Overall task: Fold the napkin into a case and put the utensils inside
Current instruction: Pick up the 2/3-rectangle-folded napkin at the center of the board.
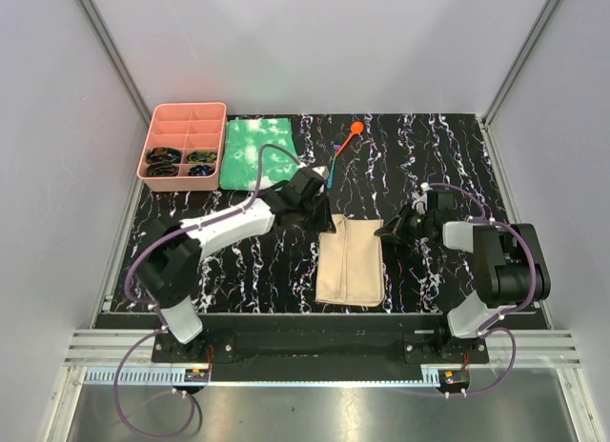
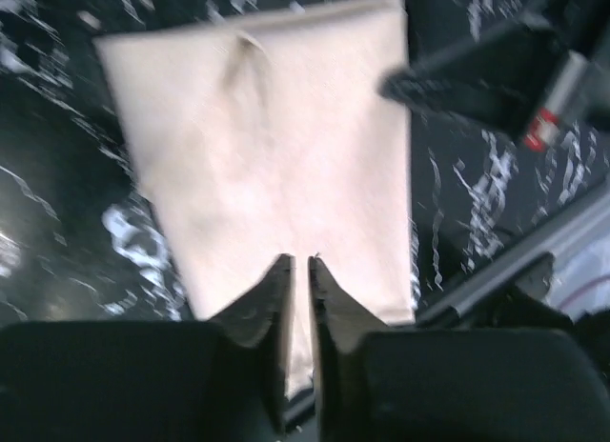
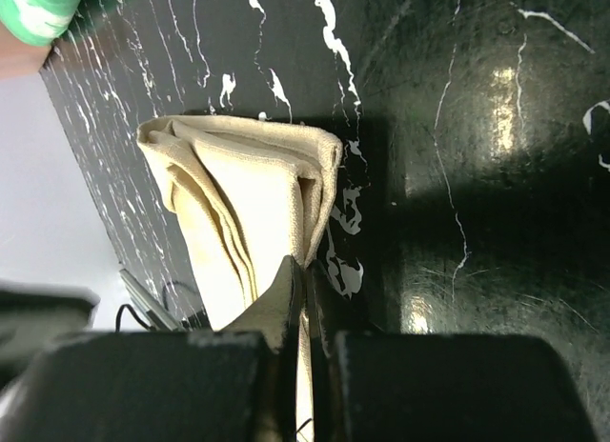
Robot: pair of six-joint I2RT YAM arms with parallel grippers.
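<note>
From above, the folded napkin (image 1: 351, 261) lies on the table (image 1: 448, 156), its long axis running near to far, with the orange spoon (image 1: 355, 130) and blue utensil (image 1: 331, 172) beyond it. At the left wrist, the left tool (image 2: 297, 268) stands a slit apart over the napkin's edge; I cannot tell whether it grips. At the right wrist, the right tool (image 3: 305, 271) is pinched closed on a folded corner.

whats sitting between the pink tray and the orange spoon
The green mottled cloth, flat beside the pink tray, then bare marbled tabletop up to the orange spoon. The top view shows it.
</note>
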